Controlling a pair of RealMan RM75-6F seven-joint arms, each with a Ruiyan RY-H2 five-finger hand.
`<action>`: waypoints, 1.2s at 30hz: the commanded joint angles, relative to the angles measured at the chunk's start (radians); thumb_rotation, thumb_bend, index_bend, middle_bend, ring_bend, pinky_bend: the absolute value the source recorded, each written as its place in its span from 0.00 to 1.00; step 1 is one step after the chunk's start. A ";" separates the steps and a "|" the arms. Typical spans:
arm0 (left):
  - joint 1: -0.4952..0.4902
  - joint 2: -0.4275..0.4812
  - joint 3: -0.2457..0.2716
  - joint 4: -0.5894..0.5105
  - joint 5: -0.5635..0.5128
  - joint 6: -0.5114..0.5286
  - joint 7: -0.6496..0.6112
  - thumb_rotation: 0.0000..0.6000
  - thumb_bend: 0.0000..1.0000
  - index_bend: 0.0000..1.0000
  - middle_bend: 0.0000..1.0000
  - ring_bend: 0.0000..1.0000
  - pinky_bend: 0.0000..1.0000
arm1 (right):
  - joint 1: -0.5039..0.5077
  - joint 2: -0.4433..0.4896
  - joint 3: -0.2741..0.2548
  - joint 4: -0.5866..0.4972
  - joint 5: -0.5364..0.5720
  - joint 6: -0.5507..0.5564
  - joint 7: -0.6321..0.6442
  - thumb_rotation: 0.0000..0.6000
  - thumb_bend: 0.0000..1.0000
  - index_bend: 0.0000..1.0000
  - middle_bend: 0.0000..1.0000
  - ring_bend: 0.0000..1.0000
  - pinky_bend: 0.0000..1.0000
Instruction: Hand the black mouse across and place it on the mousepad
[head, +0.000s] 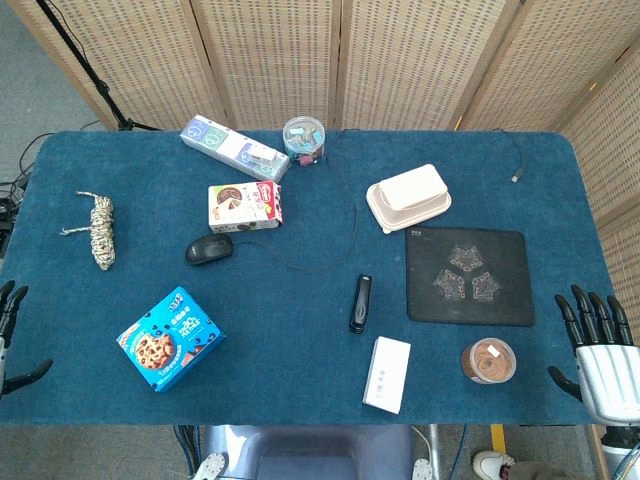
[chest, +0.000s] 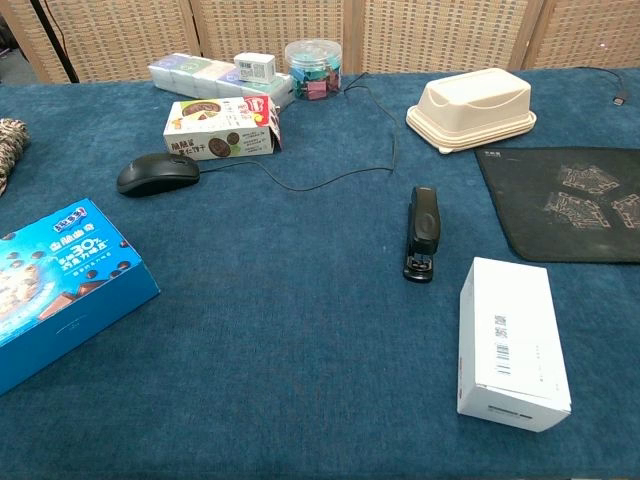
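The black mouse (head: 208, 248) lies on the blue table left of centre, in front of a cake box; in the chest view the mouse (chest: 158, 173) sits at the left with its thin cable running right. The black mousepad (head: 468, 275) lies flat at the right, and the chest view shows the mousepad (chest: 565, 200) at its right edge. My left hand (head: 10, 335) hangs at the table's left edge, fingers apart, holding nothing. My right hand (head: 598, 350) stands at the right edge, fingers spread and empty. Both hands are far from the mouse.
A blue cookie box (head: 170, 338), a rope bundle (head: 101, 230) and the cake box (head: 244, 206) surround the mouse. A black stapler (head: 360, 303), white box (head: 387, 374), brown-lidded cup (head: 489, 361) and cream food container (head: 408, 198) lie near the mousepad. A clip jar (head: 304, 141) stands at the back.
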 joint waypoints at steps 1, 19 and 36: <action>-0.002 0.002 0.001 -0.001 0.002 -0.004 0.001 1.00 0.07 0.00 0.00 0.00 0.00 | -0.002 0.002 0.001 -0.001 -0.001 0.003 0.006 1.00 0.00 0.00 0.00 0.00 0.00; -0.092 0.078 -0.027 -0.050 -0.021 -0.155 -0.140 1.00 0.07 0.00 0.00 0.00 0.00 | -0.001 0.007 0.007 -0.004 0.018 -0.006 0.039 1.00 0.00 0.00 0.00 0.00 0.00; -0.439 0.032 -0.210 -0.050 -0.425 -0.597 -0.093 1.00 0.08 0.00 0.00 0.00 0.09 | 0.000 0.023 0.014 -0.012 0.036 -0.011 0.084 1.00 0.00 0.00 0.00 0.00 0.00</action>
